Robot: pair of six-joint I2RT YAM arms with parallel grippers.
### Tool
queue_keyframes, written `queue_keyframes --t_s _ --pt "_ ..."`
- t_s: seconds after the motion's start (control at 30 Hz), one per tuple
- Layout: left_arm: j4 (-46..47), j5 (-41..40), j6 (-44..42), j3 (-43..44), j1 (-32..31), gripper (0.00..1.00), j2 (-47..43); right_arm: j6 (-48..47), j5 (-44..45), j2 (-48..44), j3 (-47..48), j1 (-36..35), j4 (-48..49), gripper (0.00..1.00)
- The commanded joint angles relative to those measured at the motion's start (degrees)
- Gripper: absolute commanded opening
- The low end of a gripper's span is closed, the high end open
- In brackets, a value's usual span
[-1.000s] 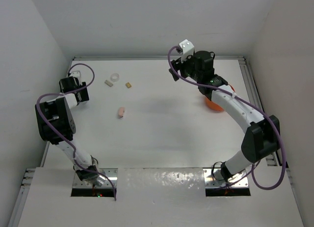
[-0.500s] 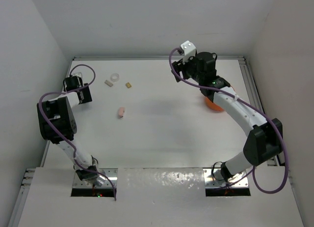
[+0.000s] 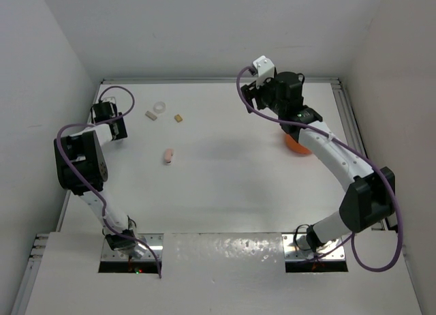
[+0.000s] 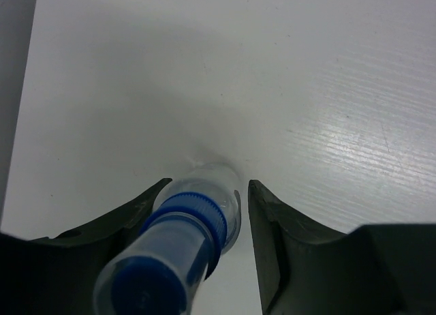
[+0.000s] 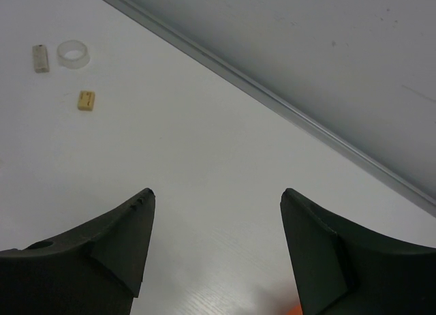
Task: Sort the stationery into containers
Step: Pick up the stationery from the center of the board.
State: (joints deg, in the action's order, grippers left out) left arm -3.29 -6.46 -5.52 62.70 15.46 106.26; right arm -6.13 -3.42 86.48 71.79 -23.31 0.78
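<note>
A clear bottle with a blue cap (image 4: pixel 194 216) stands upright on the white table between the fingers of my left gripper (image 4: pixel 209 183). The jaws stand open around it, with a gap on the right side. In the top view my left gripper (image 3: pixel 109 117) is at the far left and hides the bottle. My right gripper (image 3: pixel 253 90) is open and empty, held above the table at the back (image 5: pixel 216 192). The orange tub (image 3: pixel 297 144) sits at the right, mostly under the right arm. A clear tape ring (image 3: pixel 160 108), two beige blocks (image 3: pixel 151 114) (image 3: pixel 178 118) and a pink piece (image 3: pixel 168 155) lie loose.
The right wrist view shows the tape ring (image 5: pixel 73 53), the pale block (image 5: pixel 41 58) and the tan block (image 5: pixel 86 100) at its upper left, and the back wall's metal rail (image 5: pixel 286 110). White walls close in on the left, back and right.
My left gripper has shifted slightly to the right along the left edge. My right gripper has drifted a little to the right near the back wall.
</note>
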Motion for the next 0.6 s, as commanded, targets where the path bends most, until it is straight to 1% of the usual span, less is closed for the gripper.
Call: queue_keyframes --t_s 0.0,0.2,0.3,0.43,0.57 --pt "-0.7 -0.4 0.9 0.2 -0.4 0.46 -0.4 -1.0 0.7 -1.9 0.2 0.4 1.0 0.73" --pt "1.2 -0.2 0.9 0.1 -0.4 0.45 -0.3 -1.3 0.8 -2.2 0.1 0.5 0.9 0.73" --pt "1.4 -0.3 1.0 0.7 -0.6 0.42 0.0 -1.5 1.1 -2.9 -0.4 0.5 0.9 0.73" --pt "1.3 -0.3 0.9 0.8 -0.6 0.37 0.1 -1.7 1.7 -3.7 -1.1 0.5 0.9 0.73" --pt "1.2 -0.1 0.6 0.8 -0.8 0.36 0.2 -1.7 2.0 -4.3 -1.7 0.5 0.9 0.73"
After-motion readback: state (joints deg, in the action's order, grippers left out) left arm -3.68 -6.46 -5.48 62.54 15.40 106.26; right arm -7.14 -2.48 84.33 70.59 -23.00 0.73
